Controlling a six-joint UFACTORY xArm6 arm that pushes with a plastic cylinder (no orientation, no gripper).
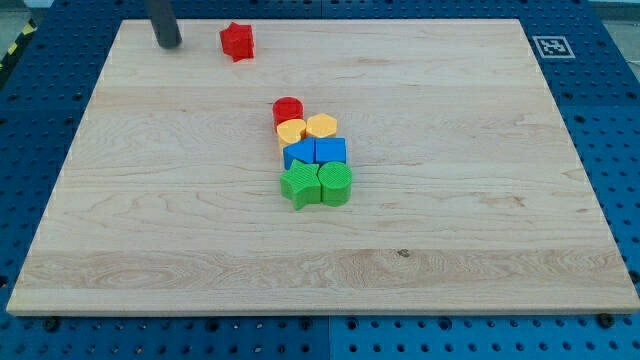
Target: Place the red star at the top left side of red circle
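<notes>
My tip (pixel 168 44), no pincer, touches nothing, upper left, left of red star (pixel 237 41); red circle (pixel 287 109) mid-tabletop (pixel 480 250).

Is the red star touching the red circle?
No, the red star sits alone near the view's top edge of the board, with bare wood between it and the red circle at the top of the block cluster.

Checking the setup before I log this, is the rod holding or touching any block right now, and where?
Nothing is held. My tip stands apart from the red star, on its left in the view.
</notes>
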